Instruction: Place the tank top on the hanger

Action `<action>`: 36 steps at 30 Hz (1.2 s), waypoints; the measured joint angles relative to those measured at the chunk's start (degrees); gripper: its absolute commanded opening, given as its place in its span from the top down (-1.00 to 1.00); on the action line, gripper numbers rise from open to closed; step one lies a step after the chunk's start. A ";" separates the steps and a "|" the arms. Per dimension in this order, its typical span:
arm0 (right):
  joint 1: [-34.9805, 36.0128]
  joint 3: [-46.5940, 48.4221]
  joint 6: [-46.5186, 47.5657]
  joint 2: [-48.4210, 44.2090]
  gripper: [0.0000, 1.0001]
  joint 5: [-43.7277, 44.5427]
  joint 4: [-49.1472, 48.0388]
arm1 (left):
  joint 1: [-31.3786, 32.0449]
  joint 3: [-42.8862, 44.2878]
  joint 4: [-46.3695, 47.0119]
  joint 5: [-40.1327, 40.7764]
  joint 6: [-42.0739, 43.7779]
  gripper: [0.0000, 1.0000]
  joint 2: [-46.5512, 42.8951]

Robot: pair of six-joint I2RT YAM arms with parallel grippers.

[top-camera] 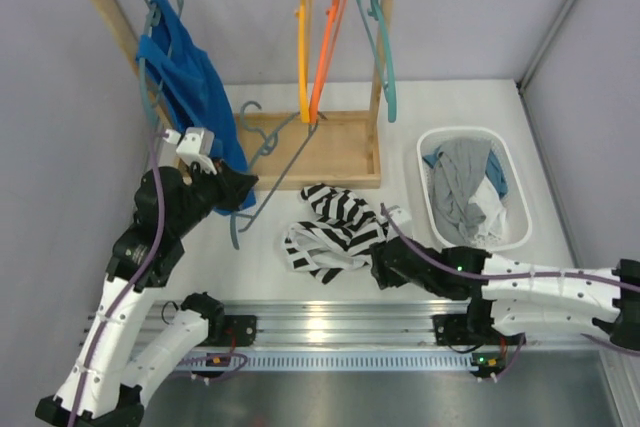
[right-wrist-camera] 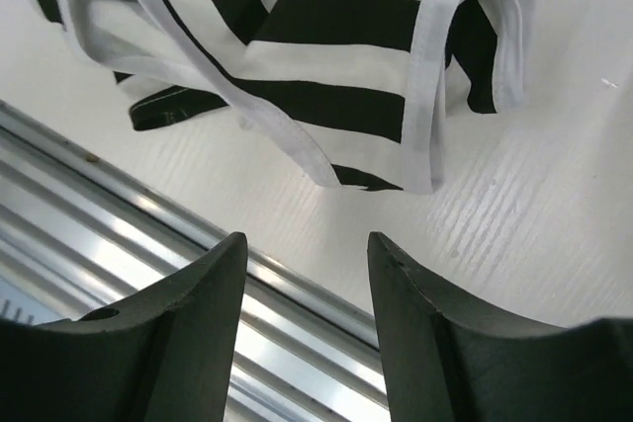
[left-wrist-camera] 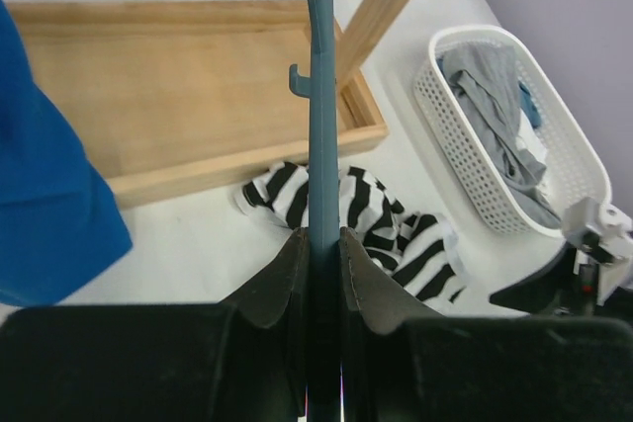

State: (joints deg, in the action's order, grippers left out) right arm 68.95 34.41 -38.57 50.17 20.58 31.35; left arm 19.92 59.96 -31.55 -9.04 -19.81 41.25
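**Tool state.** The left gripper [left-wrist-camera: 321, 241] has its jaws clamped tight on a bar of the slate blue-grey hanger [left-wrist-camera: 320, 96], which runs away from the wrist toward 12 o'clock. The right gripper [right-wrist-camera: 307, 241] has its jaws part open with nothing between them, low over the table [right-wrist-camera: 554, 205] and just short of the tank top [right-wrist-camera: 341, 46]

**Location.** In the overhead view the tank top lies crumpled near the centre of the table, at 5 o'clock from the wooden tray [top-camera: 340, 147] and 9 o'clock from the white basket [top-camera: 460, 131]. The held hanger is at the garment's 10 o'clock, apart from it

**Step in hand.** This is judged to be securing the garment. The right gripper would do best to advance toward 12 o'clock and close on the nearest white-edged fold. It should take a single layer at a strap or opening, not a bunch, so a gap remains for the hanger arm. Soft fabric may slip, so a pinch well onto the binding is advised

**Views compared**
- The right wrist view alone shows the looped white binding and the aluminium rail [right-wrist-camera: 148, 234] at 7 o'clock, but no hanger
- The left wrist view alone confirms the clamp on the hanger bar, which the gripper body partly masks from overhead
- Only the overhead view shows the gap between hanger and garment
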 measured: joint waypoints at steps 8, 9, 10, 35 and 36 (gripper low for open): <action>5.51 0.35 -2.64 12.48 -0.43 10.23 -0.42 | 0.39 -6.23 -2.34 -6.99 -4.17 1.00 -4.81; 5.75 0.35 -2.69 13.07 -0.50 11.04 -0.83 | 0.44 -6.23 -2.71 -7.54 -4.22 1.00 -4.87; 6.01 0.17 -2.86 13.49 -0.51 11.93 -1.70 | 0.44 -6.23 -3.02 -8.00 -4.17 1.00 -4.92; 11.93 3.56 -16.04 29.16 -0.07 28.89 -1.09 | 10.19 -0.37 -5.16 -5.33 0.63 1.00 7.48; 11.91 3.96 -16.04 29.73 0.05 29.40 -0.92 | 11.17 -0.09 -5.16 -4.76 0.85 1.00 7.93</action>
State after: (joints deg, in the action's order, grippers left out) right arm 80.86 38.37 -54.61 79.90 49.98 30.44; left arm 31.09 59.88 -36.71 -13.80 -18.96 49.19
